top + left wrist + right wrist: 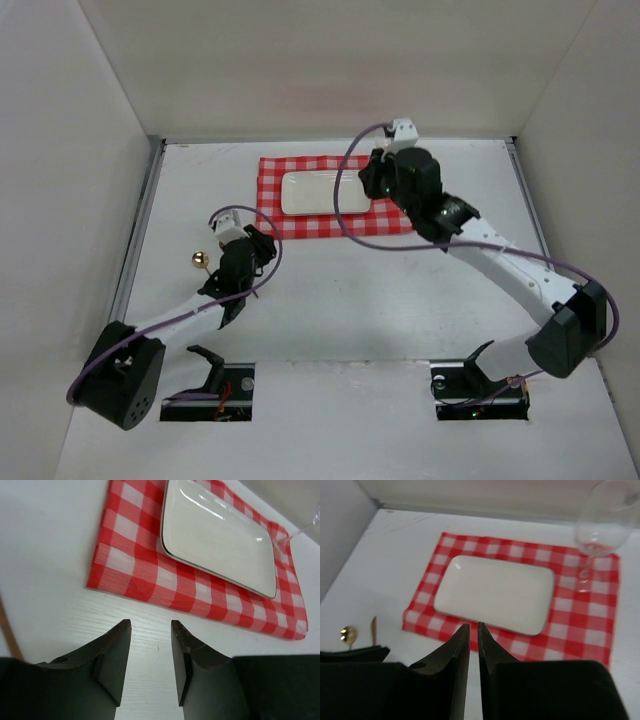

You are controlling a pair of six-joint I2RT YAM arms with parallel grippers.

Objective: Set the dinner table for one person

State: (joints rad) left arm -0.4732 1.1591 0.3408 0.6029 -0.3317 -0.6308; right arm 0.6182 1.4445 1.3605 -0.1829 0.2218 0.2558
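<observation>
The dinner table [340, 300] is a large matte white surface. A red-and-white checked cloth [300, 228] lies at its far middle with a white rectangular plate [322, 193] on it. My left gripper [266, 244] hovers open and empty over bare table just short of the cloth's near left corner [107, 572]; the plate [215, 535] lies beyond. My right gripper [370, 182] is above the cloth's right part, its jaws almost together and empty [473, 625]. A clear wine glass [602, 517] stands on the cloth's far right corner.
A gold spoon [200, 262] lies on the table left of the left arm; it also shows in the right wrist view [347, 634] beside a thin gold utensil [373, 629]. Grey metal strips [140, 230] edge the table, with white walls around it.
</observation>
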